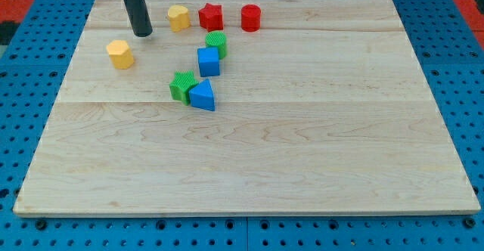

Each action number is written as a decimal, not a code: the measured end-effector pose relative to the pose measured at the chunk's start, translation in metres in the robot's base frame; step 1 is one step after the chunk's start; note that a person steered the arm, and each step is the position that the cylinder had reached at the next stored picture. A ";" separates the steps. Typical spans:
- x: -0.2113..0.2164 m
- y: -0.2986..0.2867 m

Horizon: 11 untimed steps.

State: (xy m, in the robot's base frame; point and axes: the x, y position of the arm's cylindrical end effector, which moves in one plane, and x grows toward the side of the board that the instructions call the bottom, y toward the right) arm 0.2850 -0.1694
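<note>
- Camera view: my tip (142, 33) sits on the wooden board (302, 168) near its far left corner, touching nothing; it is a bare rod, so no jaws to read
- Nearest is the yellow hexagonal block (119, 54), just below-left of the tip, with a clear gap
- Yellow heart-like block (178, 17) stands to the tip's right, along the far edge
- Red star block (211, 15) next, then red cylinder (250, 17), apart
- Green cylinder (216, 43) touches blue cube (209, 60)
- Green star block (182, 85) pressed against blue triangular block (203, 96), toward board centre-left
</note>
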 end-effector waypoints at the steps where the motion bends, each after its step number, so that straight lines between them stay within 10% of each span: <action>1: 0.002 0.037; 11: 0.001 -0.006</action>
State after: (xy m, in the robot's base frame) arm 0.2859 -0.1749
